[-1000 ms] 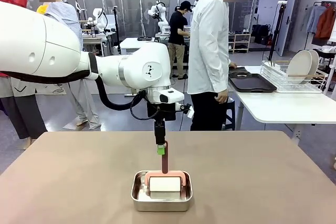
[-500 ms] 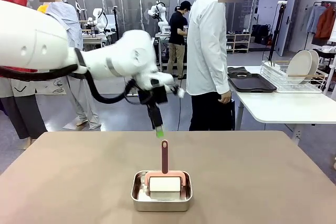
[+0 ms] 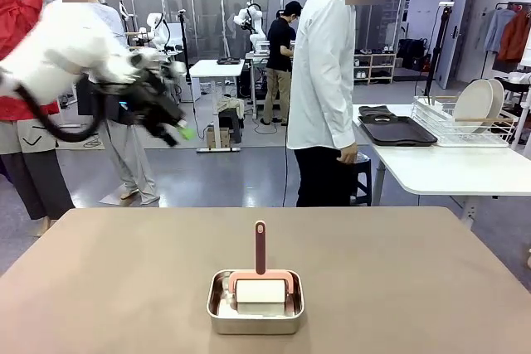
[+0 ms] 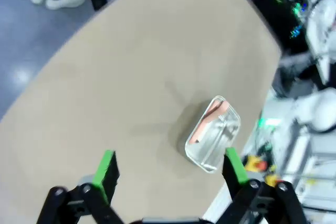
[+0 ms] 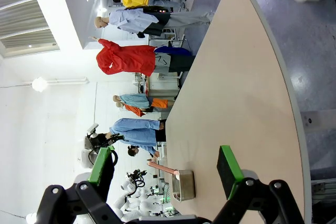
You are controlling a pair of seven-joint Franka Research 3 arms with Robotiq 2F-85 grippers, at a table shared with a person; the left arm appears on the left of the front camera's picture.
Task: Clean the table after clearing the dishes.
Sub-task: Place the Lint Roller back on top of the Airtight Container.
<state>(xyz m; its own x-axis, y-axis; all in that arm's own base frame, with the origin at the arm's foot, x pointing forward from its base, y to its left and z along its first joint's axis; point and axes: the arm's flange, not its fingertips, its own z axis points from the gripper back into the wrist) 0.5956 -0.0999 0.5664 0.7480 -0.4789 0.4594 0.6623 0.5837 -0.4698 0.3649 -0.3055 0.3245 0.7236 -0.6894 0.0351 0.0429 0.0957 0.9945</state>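
While matte table (image 3: 398, 271) lies smooth, steel pan (image 3: 255, 311) holds seemingly foam roller (image 3: 261, 292).

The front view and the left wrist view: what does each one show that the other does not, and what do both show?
Front view: a white side table holding dark trays and a dish rack. Left wrist view: the left gripper from above, jaws open and empty. Both: a person standing beyond the table, the brown table and the steel pan holding a pink-handled tool.
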